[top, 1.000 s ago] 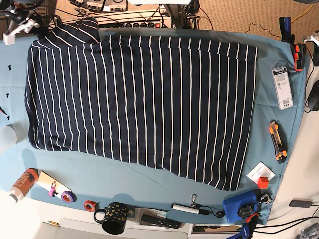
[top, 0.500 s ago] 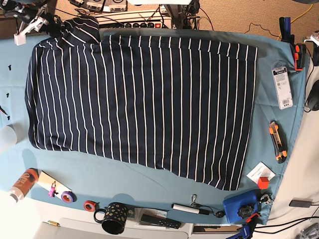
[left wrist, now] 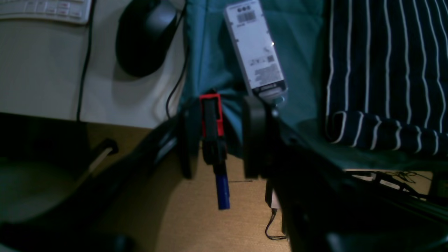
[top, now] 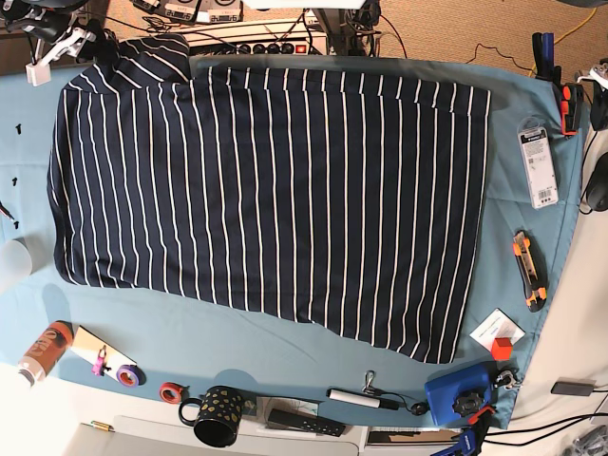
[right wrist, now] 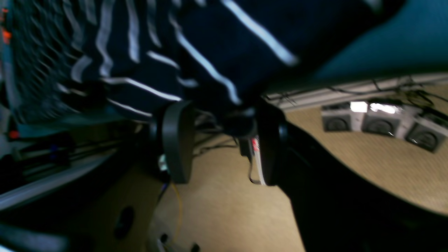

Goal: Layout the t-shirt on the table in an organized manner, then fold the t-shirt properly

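The t-shirt [top: 271,190] lies spread flat across the table [top: 237,347], one sleeve bunched at the far corner. The right gripper [right wrist: 220,140] hangs off that edge, jaws wide, empty. The left gripper [left wrist: 220,136] is only partly open, by a barcoded packet [left wrist: 255,49] whose print is unreadable.

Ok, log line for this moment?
t-shirt: flat on table | left gripper: partly open, empty | right gripper: open, at shirt corner
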Motion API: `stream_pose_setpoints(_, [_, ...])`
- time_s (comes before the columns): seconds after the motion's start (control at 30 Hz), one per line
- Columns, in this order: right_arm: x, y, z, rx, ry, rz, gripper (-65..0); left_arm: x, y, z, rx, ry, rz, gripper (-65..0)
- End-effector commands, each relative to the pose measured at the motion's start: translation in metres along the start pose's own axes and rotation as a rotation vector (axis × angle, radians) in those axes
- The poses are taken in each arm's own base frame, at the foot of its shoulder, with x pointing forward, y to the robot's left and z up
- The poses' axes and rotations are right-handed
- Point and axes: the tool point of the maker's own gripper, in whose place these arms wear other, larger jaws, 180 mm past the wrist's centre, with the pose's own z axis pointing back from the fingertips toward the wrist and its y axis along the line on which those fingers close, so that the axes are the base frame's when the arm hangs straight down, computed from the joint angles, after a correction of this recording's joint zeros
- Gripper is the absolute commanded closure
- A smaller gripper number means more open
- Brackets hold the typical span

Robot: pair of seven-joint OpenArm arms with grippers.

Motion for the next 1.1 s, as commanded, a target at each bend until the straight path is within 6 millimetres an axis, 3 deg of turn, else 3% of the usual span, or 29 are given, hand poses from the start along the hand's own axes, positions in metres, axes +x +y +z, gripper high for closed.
stream_pose_setpoints(0.0, [0.004,-0.001,0.003,-0.011,0.005,0.025,-29.2,0.011,0.0,0.004,0.0,-0.036,-0.018,-20.7])
stream_pose_setpoints(0.13, [-0.019,-0.002,-0.012,-0.042,0.13,0.063,-29.2,0.011,0.0,0.004,0.0,-0.036,-0.018,-20.7])
stream_pose_setpoints(0.23, [-0.025,0.005,-0.019,-0.014,0.156,0.072,-27.5,0.011,0.0,0.004,0.0,-0.035,-0.017,-20.7])
stream_pose_setpoints(0.37, [-0.02,0.011,-0.019,0.016,0.131,0.065,-13.8,0.011,0.0,0.004,0.0,-0.036,-0.017,-20.7])
stream_pose_setpoints(0.5, [-0.01,0.02,-0.019,0.064,0.081,0.05,-10.0,0.011,0.0,0.004,-0.002,-0.037,-0.017,-20.7])
stream_pose_setpoints(0.6, [-0.007,0.021,-0.02,0.072,0.071,0.052,-0.1,0.012,-0.001,0.004,-0.006,-0.041,-0.015,-20.7])
stream_pose_setpoints(0.73, [-0.002,0.023,-0.018,0.068,0.058,0.067,0.0,0.011,-0.001,0.004,-0.006,-0.04,-0.015,-20.7])
stream_pose_setpoints(0.83, [0.019,0.036,-0.009,0.097,-0.017,0.103,0.0,0.011,-0.001,0.004,-0.006,-0.04,-0.015,-20.7])
stream_pose_setpoints(0.93, [0.055,0.065,0.012,0.188,-0.172,0.152,0.0,0.011,-0.001,0.004,-0.006,-0.04,-0.014,-20.7])
stream_pose_setpoints(1.07, [0.08,0.077,0.037,0.136,-0.253,0.262,0.0,0.012,-0.001,0.004,-0.006,-0.046,-0.014,-20.7])
